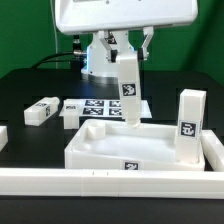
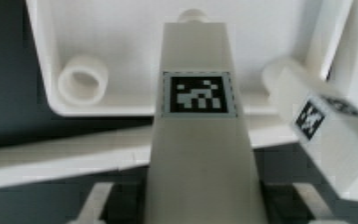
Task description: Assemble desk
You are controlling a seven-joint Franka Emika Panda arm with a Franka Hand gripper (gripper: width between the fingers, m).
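Observation:
The white desk top (image 1: 100, 150) lies like a tray inside the border rails. One square leg (image 1: 188, 125) stands upright in its corner on the exterior view's right. My gripper (image 1: 127, 60) is shut on another tagged leg (image 1: 129, 95), held nearly upright with its lower end just over the top's back rim. In the wrist view the held leg (image 2: 199, 120) runs out from between my fingers (image 2: 108, 200), its peg end over the desk top (image 2: 123, 40). A round corner socket (image 2: 83, 80) lies beside it, apart from the peg. The standing leg (image 2: 330, 112) also shows there.
Two loose legs (image 1: 40, 110) (image 1: 71, 113) lie on the black table at the exterior view's left. The marker board (image 1: 103, 108) lies behind the desk top. White border rails (image 1: 110, 184) run along the front and right. The arm's base (image 1: 100, 55) stands at the back.

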